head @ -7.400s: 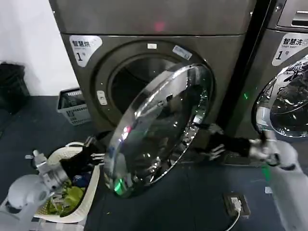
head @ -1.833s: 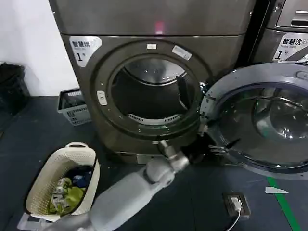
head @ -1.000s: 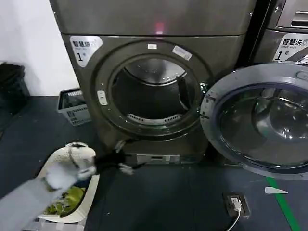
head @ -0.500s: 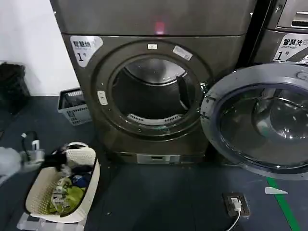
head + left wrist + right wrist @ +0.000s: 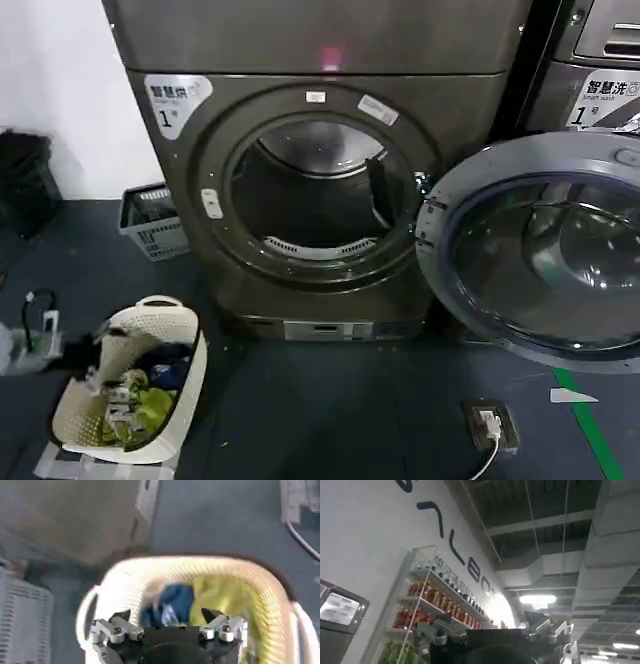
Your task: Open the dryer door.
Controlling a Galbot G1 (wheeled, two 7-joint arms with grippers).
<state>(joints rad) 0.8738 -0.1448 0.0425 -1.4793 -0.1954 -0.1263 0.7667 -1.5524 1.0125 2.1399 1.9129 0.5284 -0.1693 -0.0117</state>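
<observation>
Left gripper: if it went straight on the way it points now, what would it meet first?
Probably the laundry basket: the left gripper, fingers open, points into it, so the blue and yellow clothes inside would likely come first. How far off they lie is unclear.

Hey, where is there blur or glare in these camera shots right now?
Head view: the dryer door glass carries soft reflections, and the left claw at the edge is smeared. Left wrist view: the laundry basket and its clothes are blurred. Right wrist view: a ceiling light flares bright.
</observation>
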